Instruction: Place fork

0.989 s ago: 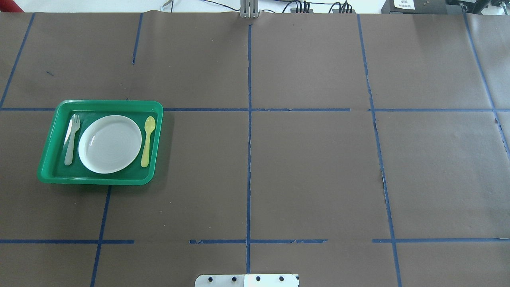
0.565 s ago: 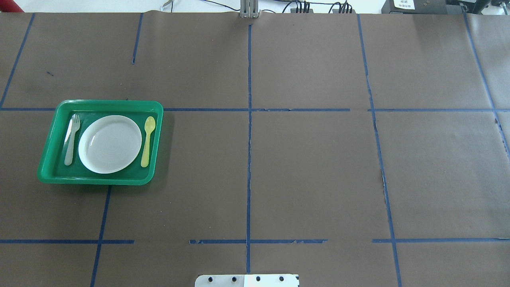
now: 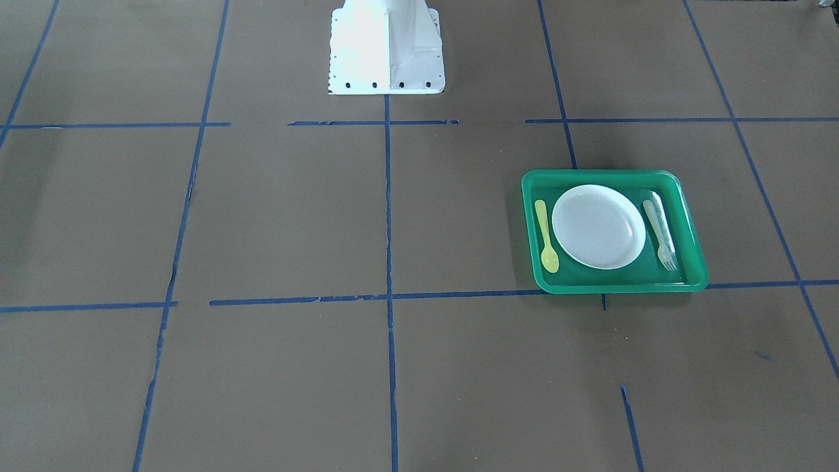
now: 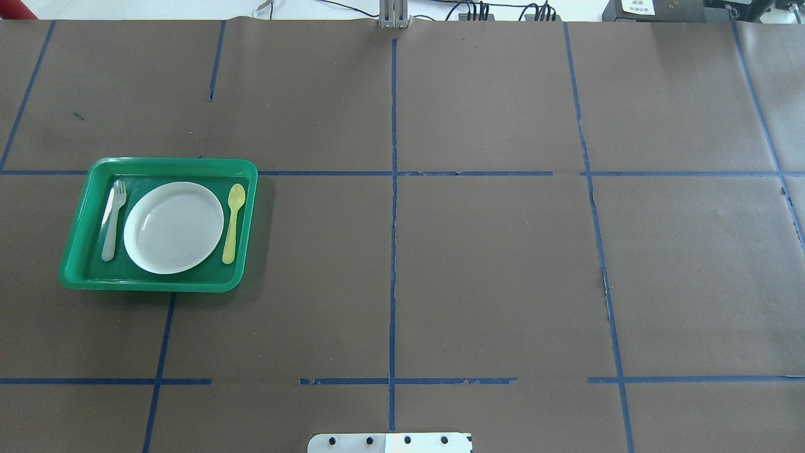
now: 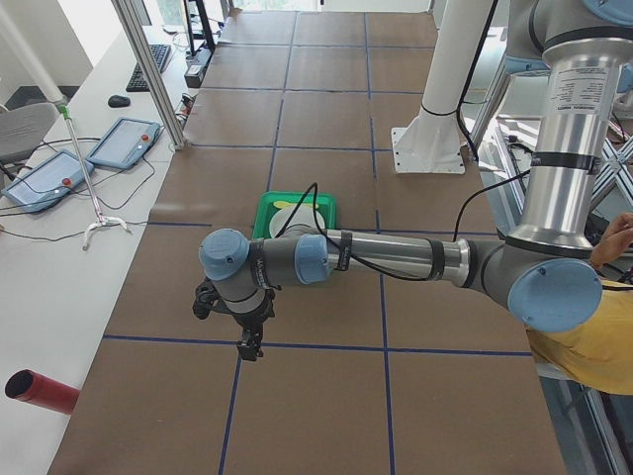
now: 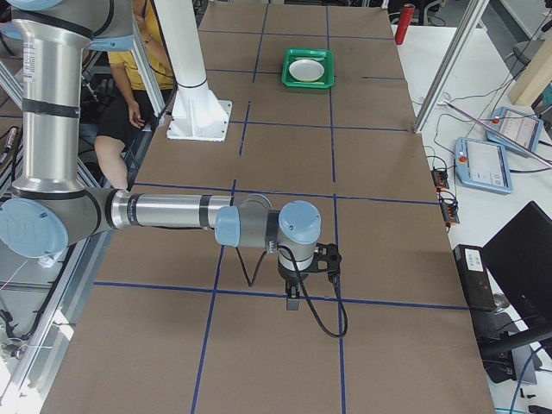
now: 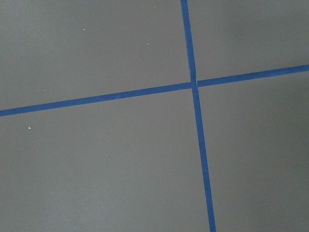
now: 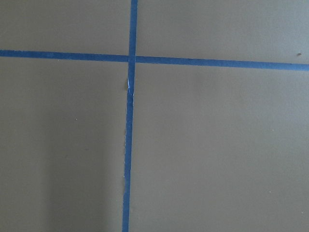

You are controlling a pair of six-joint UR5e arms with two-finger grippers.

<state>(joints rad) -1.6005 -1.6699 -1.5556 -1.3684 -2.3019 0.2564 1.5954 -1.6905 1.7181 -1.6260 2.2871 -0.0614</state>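
The pale whitish-grey fork [image 4: 114, 220] lies in the green tray [image 4: 170, 162], left of the white plate [image 4: 173, 227], tines pointing away from the robot. It also shows in the front-facing view [image 3: 659, 233]. My left gripper [image 5: 249, 346] shows only in the exterior left view. It hangs over bare table, well apart from the tray, and I cannot tell if it is open or shut. My right gripper [image 6: 293, 304] shows only in the exterior right view, far from the tray, and I cannot tell its state. Both wrist views show only table paper and blue tape.
A yellow spoon [image 4: 232, 223] lies in the tray on the plate's right. The robot's white base [image 3: 385, 46] stands at the table's middle edge. Blue tape lines grid the brown table. A red cylinder [image 5: 42, 391] lies off the table's end.
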